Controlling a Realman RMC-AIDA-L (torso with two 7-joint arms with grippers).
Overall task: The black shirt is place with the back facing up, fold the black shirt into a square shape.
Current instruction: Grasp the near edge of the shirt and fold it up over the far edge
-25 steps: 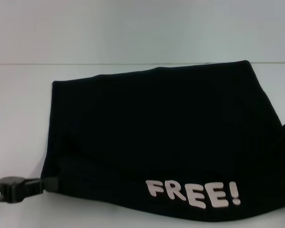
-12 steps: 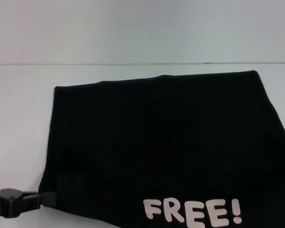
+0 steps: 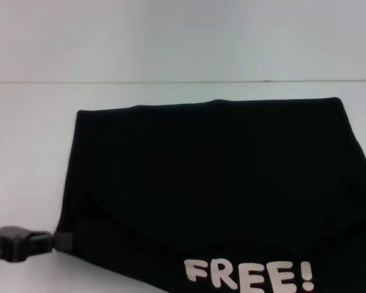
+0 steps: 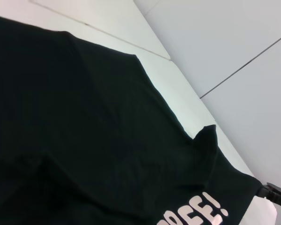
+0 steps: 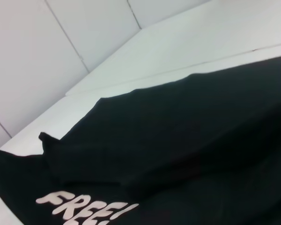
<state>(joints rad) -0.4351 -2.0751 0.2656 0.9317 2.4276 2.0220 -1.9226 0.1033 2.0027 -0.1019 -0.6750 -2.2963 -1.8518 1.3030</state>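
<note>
Head view shows the white table spread wide under everything, and on it the black shirt, which fills most of the near middle and right of the scene; its far edge runs almost straight across, its left side slopes down toward the robot, and its near and right parts run out of sight. A lighter fold line crosses the lower part of the cloth, and the white lettering "FREE!" sits on the layer nearest the robot, so the printed side is turned up there. From the wrist views the cloth looks doubled over and partly lifted, with a small peak of fabric standing at one corner. The main risk, as I judge it, is an uneven fold: if the two held corners travel at different speeds or heights, the far edge will skew and the result will not be square, and if a corner slips free the layer will drop back in wrinkles. Smallest in view is the left gripper, low at the shirt's near left corner, its jaws narrowed and pinching the hem. The right gripper does not show in the head view, but its jaws are nearly shut on the cloth.
</note>
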